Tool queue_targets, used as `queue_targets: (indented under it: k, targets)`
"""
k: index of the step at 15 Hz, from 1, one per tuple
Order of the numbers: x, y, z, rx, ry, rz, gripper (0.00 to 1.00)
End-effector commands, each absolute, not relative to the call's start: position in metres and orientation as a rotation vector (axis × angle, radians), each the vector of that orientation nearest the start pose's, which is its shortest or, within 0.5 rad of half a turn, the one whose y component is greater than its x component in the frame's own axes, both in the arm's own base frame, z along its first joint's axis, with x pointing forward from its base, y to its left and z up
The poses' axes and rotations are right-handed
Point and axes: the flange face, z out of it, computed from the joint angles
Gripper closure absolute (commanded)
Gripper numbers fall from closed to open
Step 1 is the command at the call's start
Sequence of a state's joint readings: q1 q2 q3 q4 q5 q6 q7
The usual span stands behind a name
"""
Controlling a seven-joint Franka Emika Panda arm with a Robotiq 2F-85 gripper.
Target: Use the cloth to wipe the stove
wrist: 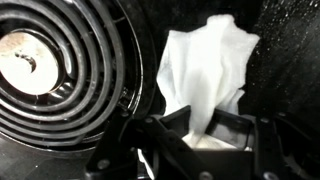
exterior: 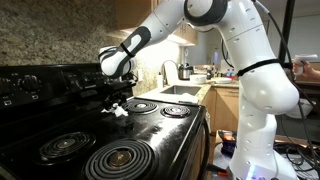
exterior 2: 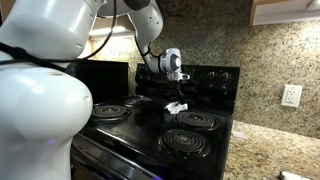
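Note:
My gripper [wrist: 200, 135] is shut on the cloth [wrist: 205, 70], a small whitish rag that fans out from between the fingers onto the glossy black stove [wrist: 280, 60]. In both exterior views the gripper [exterior: 116, 98] [exterior 2: 176, 97] hangs low over the stove top [exterior: 160, 130] [exterior 2: 150, 125] with the cloth [exterior: 119, 109] [exterior 2: 177, 106] dangling under it and touching the black surface between the burners. A spiral coil burner [wrist: 50, 70] lies just beside the cloth in the wrist view.
Four coil burners sit on the stove: [exterior: 140, 105], [exterior: 177, 111], [exterior: 66, 146], [exterior: 122, 158]. The knobbed back panel [exterior: 40, 85] [exterior 2: 205, 78] rises behind the gripper. A granite counter [exterior: 195, 92] with a sink and faucet [exterior: 168, 72] adjoins the stove. A wall outlet [exterior 2: 291, 96] is on the backsplash.

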State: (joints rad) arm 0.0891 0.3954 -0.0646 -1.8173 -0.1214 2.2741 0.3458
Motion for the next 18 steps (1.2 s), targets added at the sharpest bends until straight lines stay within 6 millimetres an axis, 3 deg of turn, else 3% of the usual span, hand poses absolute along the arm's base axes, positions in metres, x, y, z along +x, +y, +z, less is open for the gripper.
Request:
queue_targets:
  k: [1, 6, 13, 18]
  targets:
    - [0.653, 0.013, 0.307, -3.208, 0.414, -0.040, 0.91]
    - [0.647, 0.022, 0.279, -3.203, 0.388, 0.041, 0.92]
    - [0.620, 0.040, 0.295, -3.184, 0.323, 0.007, 0.92]
    - [0.578, 0.045, 0.293, -3.154, 0.310, 0.034, 0.91]
